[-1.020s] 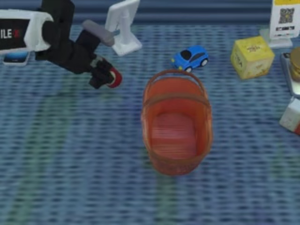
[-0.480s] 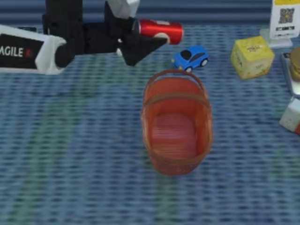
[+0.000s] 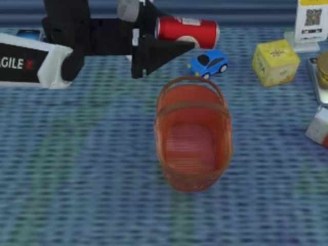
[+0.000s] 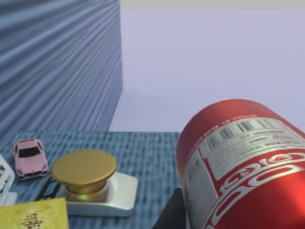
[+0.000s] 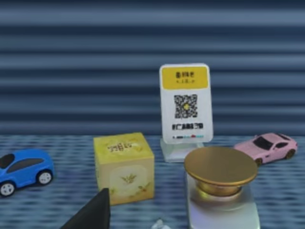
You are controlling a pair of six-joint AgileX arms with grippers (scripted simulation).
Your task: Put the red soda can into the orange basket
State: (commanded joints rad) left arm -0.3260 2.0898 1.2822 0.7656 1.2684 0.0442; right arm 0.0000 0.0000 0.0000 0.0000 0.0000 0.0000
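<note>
Left end effector (image 3: pixel 163 40) clamps red soda can (image 3: pixel 187 31) horizontally, beyond orange basket (image 3: pixel 192 134).

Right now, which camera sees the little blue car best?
The top view shows the whole blue toy car, sitting just beyond the orange basket, below the red soda can held by the left gripper. The right wrist view cuts it at the edge; the left wrist view misses it.
</note>
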